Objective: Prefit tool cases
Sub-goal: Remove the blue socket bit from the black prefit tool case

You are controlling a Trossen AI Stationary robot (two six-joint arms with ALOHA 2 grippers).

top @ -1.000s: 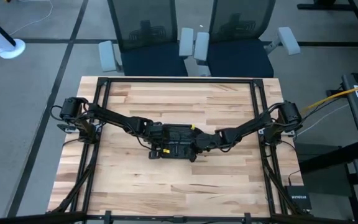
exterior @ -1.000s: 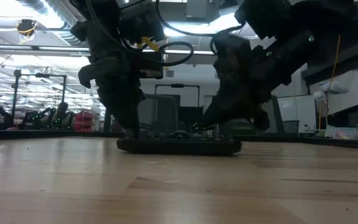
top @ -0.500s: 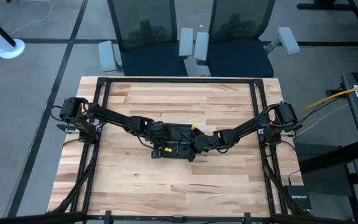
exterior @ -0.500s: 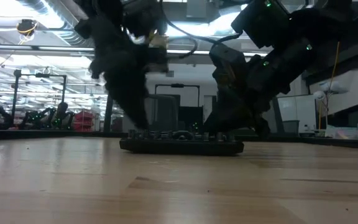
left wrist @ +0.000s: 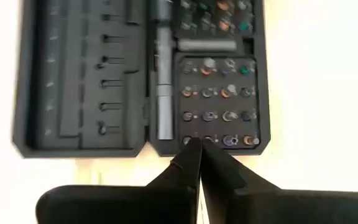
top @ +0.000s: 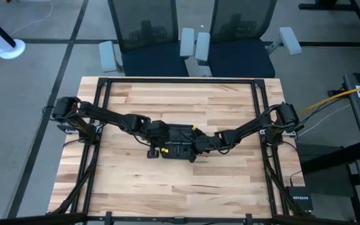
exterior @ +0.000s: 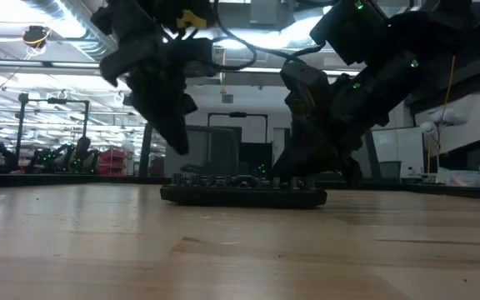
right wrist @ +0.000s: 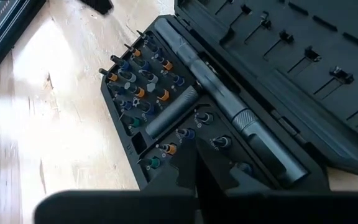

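- The table [top: 136,187] is a pale wood slab in a workshop, with two chairs [top: 192,37] behind its far edge and a dark frame running just inside its rim.
- The case [top: 179,142] lies open and flat near the table's middle, both halves spread side by side.
- In the wrist views one half holds a grid of bits [right wrist: 143,79] standing in their slots and a long driver [right wrist: 229,112] lying along the hinge side; the other half [left wrist: 79,81] shows only moulded ridges.
- Judged from this, the fitting looks well along: most slots look filled, though a few near the right gripper may be empty, which I cannot settle. The case is not yet closed.
- The left gripper [left wrist: 199,165] hangs above the bit grid's near edge, fingers pressed together and carrying nothing; in the low view it is clear of the case.
- The right gripper [right wrist: 199,180] sits low at the other end of the grid, clenched, also empty as far as the pictures show; whether it touches the case I cannot tell.
- Room: bare wood lies all around the case, so it is well away from every edge.
- The two arms meet over the case and crowd each other there.
- A NETGEAR box [top: 299,201] sits off the right near corner, out of the way.
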